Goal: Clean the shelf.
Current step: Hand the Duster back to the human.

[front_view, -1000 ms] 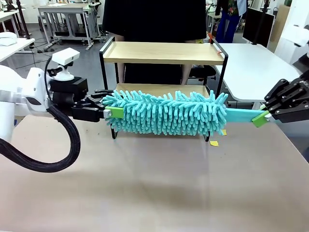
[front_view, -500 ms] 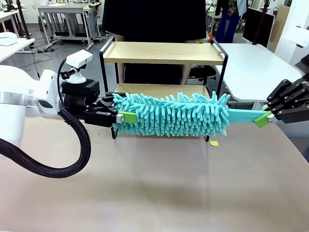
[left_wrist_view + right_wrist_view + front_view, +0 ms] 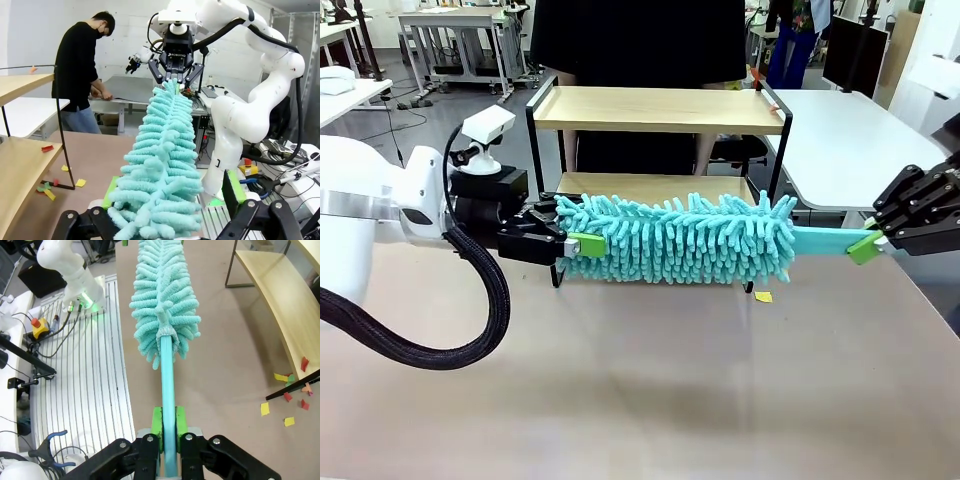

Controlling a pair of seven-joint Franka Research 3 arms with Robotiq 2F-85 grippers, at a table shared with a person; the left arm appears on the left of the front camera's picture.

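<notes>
Shelf at far centre of worktop. Right gripper clamped on duster handle; left gripper wide around the fluffy tip. Best to keep duster level along lower board, sweeping scraps off.

Teal duster lies level before the shelf. Right gripper clamps its handle. Left gripper, jaws apart, straddles the fluffy tip. Yellow scrap lies on the table.
</notes>
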